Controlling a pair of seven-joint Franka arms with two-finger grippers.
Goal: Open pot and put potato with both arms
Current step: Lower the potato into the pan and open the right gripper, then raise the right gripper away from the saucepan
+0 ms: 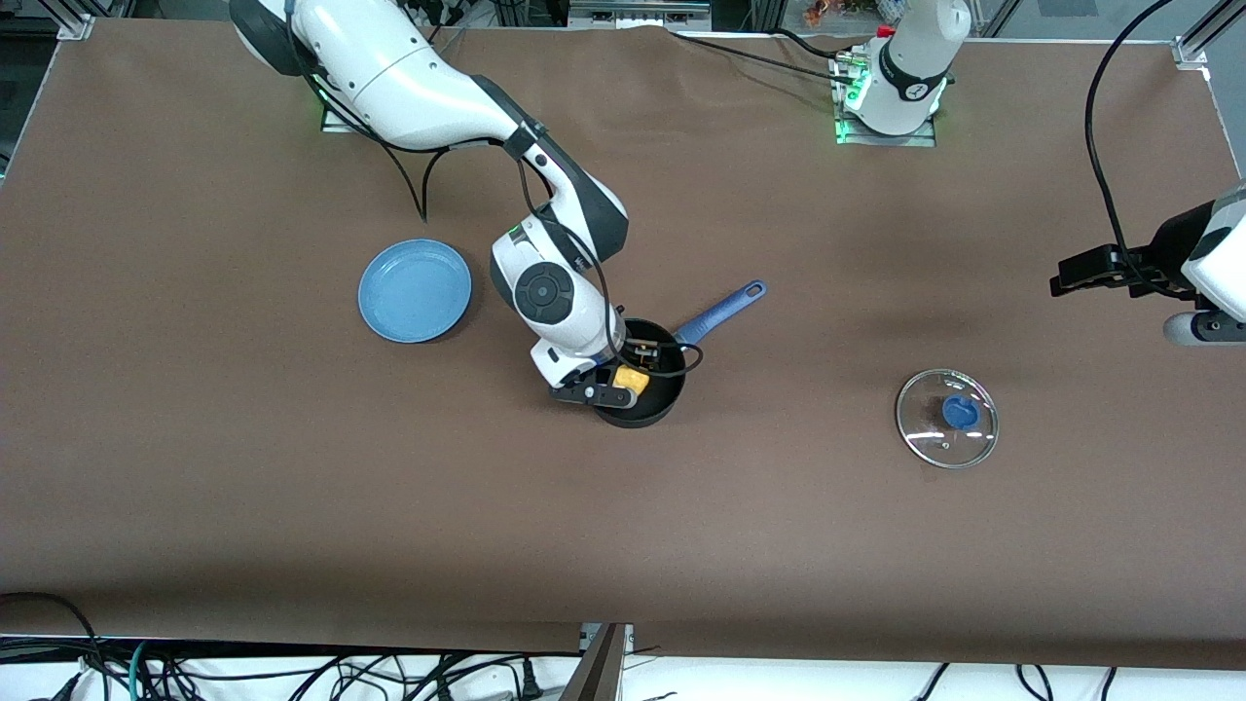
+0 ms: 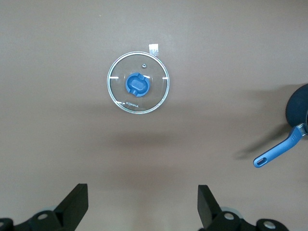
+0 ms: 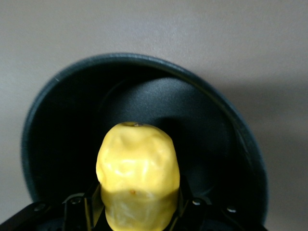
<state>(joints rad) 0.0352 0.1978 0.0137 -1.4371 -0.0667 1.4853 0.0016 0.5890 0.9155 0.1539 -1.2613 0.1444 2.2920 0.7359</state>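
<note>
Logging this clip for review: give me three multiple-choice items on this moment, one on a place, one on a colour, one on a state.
1. Where does the glass lid lie?
A. on the pot
B. on the table toward the left arm's end
C. on the plate

2. What colour is the pot handle?
A. blue
B. red
C. black

3. What is the right gripper doing?
A. hanging open
B. gripping the lid
C. holding the potato over the pot

Answers: B, lid flat on bare table; A, handle plainly blue; C, potato sits between its fingers above the open pot. The left gripper waits open.
</note>
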